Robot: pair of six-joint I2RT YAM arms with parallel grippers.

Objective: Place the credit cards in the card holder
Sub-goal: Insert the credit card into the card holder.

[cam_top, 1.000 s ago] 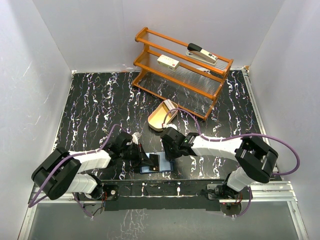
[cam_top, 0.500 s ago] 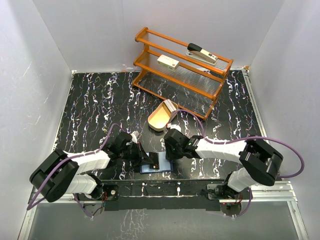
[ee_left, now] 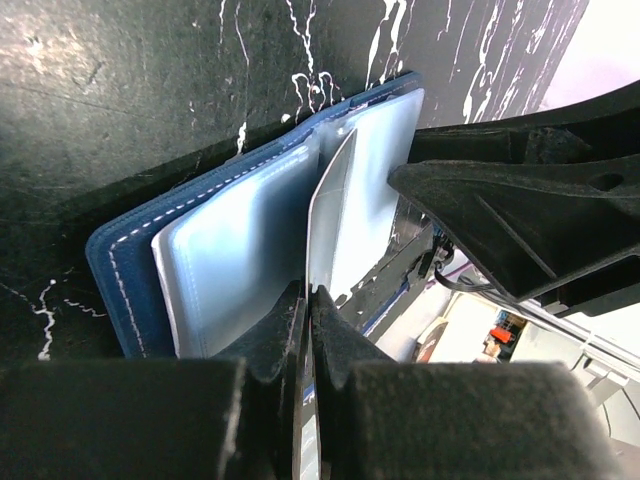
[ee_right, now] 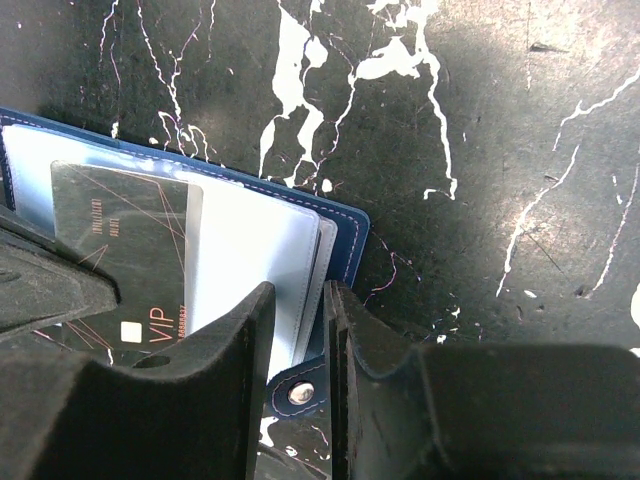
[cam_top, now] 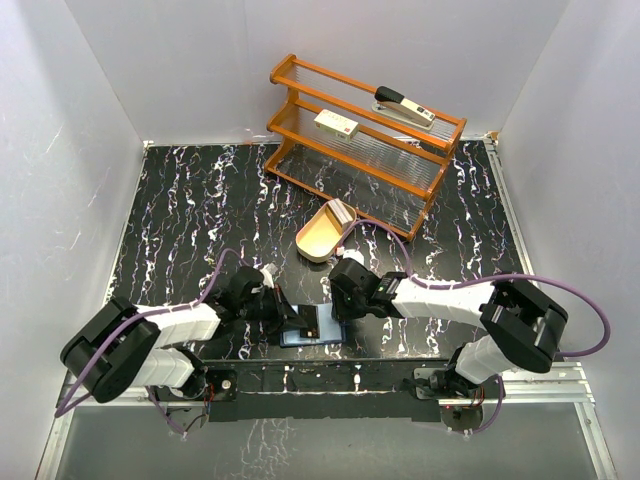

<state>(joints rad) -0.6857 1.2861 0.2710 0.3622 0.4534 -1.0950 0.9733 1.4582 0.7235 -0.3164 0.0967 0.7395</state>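
Since the left gripper [ee_left: 308, 300] is clamped on a credit card [ee_left: 330, 215] standing on edge, tip right at the fold of the open card holder [ee_left: 125, 260] by the table's [cam_top: 200, 200] near edge, I'd say it just needs pushing straight ahead. The right gripper [ee_right: 325, 300] pinches the card holder's snap-tab side.

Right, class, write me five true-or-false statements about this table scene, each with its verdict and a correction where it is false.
1. The card holder lies open on the table. True.
2. The left gripper is empty. False: it pinches a credit card.
3. A stapler sits on the orange rack's top shelf. True.
4. The tan oval tray stands on the rack. False: it sits on the table in front of it.
5. The right gripper grips the card holder's edge. True.
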